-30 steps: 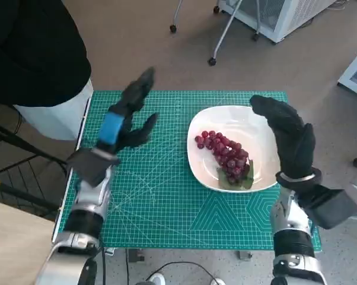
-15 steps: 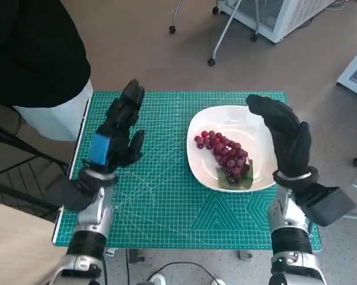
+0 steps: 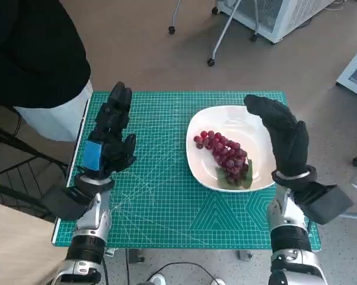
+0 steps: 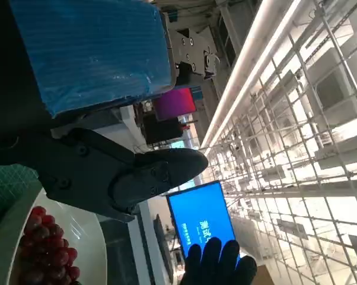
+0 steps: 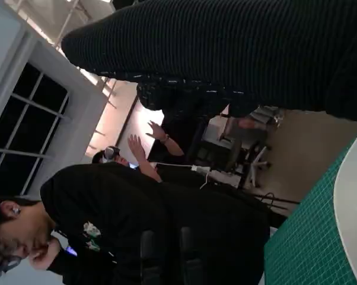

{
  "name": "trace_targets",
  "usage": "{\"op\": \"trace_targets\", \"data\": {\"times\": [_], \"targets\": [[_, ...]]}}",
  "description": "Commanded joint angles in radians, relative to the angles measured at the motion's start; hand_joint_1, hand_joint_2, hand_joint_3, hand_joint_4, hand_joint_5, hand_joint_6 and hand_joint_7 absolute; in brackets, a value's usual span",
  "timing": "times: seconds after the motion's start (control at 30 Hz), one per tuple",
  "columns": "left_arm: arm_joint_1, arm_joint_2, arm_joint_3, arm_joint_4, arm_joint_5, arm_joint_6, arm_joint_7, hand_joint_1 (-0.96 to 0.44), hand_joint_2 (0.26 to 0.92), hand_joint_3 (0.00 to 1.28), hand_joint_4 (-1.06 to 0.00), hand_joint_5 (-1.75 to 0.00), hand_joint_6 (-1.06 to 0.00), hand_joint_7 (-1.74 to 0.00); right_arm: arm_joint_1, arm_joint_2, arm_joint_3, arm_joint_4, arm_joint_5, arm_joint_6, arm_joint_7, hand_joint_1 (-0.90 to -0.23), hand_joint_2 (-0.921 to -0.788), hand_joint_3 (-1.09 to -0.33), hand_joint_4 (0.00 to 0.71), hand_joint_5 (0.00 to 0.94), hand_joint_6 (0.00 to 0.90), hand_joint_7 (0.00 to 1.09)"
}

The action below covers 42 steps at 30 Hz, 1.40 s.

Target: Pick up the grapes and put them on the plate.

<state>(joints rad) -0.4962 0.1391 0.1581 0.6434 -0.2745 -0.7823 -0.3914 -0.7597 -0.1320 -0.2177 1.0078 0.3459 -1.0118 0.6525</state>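
A bunch of dark red grapes (image 3: 223, 153) with a green leaf lies on the white plate (image 3: 252, 127) at the right of the green mat. The grapes (image 4: 43, 249) and the plate's rim (image 4: 92, 249) also show in the left wrist view. My right hand (image 3: 283, 138) hovers over the plate's right side, fingers spread, holding nothing. My left hand (image 3: 110, 138) stands over the mat's left part, well apart from the plate, fingers extended and empty. The right wrist view shows the plate's edge (image 5: 349, 202).
The green cutting mat (image 3: 166, 196) covers the small table. A person in black stands at the far left corner (image 3: 30, 47), and people (image 5: 119, 231) show in the right wrist view. Wheeled stand legs (image 3: 213, 35) and a white cabinet (image 3: 273, 15) are on the floor beyond.
My left hand has drawn back leftward toward the mat's left edge. My right hand has barely shifted over the plate. The grapes have not moved.
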Motion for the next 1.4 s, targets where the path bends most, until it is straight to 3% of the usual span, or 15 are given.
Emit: {"op": "trace_targets", "data": {"times": [0.03, 0.83, 1.0, 1.1, 1.23, 1.4], "targets": [[0.018, -0.004, 0.003, -0.015, 0.003, -0.008, -0.006, -0.64, 0.921, 0.67, -0.03, 0.0, -0.13, 0.0, -0.001, 0.002, 0.001, 0.023, -0.016, 0.0, 0.012, -0.498, -0.921, -0.525, 0.25, 0.005, 0.213, 0.01], [0.057, -0.003, 0.004, -0.084, -0.034, 0.05, -0.061, -0.62, 0.921, 0.49, -0.04, -0.01, -0.16, -0.02, -0.009, -0.001, 0.003, 0.025, -0.017, 0.004, 0.02, -0.497, -0.921, -0.526, 0.251, 0.002, 0.213, 0.01], [0.073, -0.003, 0.005, -0.111, -0.022, 0.05, -0.048, -0.5, 0.921, 0.37, -0.07, -0.01, -0.18, -0.03, -0.009, 0.0, 0.004, 0.024, -0.016, 0.005, 0.022, -0.496, -0.921, -0.528, 0.25, 0.001, 0.212, 0.01], [0.083, -0.004, 0.005, -0.125, -0.001, 0.039, -0.026, -0.35, 0.921, 0.32, -0.1, -0.02, -0.19, -0.04, -0.011, 0.0, 0.003, 0.027, -0.016, 0.006, 0.022, -0.495, -0.921, -0.528, 0.25, 0.001, 0.212, 0.01], [0.092, -0.007, 0.007, -0.138, 0.041, 0.015, 0.018, -0.18, 0.921, 0.3, -0.14, -0.04, -0.21, -0.05, -0.013, 0.001, 0.003, 0.029, -0.016, 0.005, 0.023, -0.495, -0.921, -0.527, 0.25, 0.001, 0.212, 0.01], [0.089, -0.009, 0.01, -0.129, 0.089, -0.014, 0.072, -0.07, 0.921, 0.31, -0.2, -0.05, -0.24, -0.06, -0.013, 0.003, 0.004, 0.028, -0.015, 0.003, 0.026, -0.494, -0.921, -0.526, 0.25, 0.001, 0.213, 0.01]]}}
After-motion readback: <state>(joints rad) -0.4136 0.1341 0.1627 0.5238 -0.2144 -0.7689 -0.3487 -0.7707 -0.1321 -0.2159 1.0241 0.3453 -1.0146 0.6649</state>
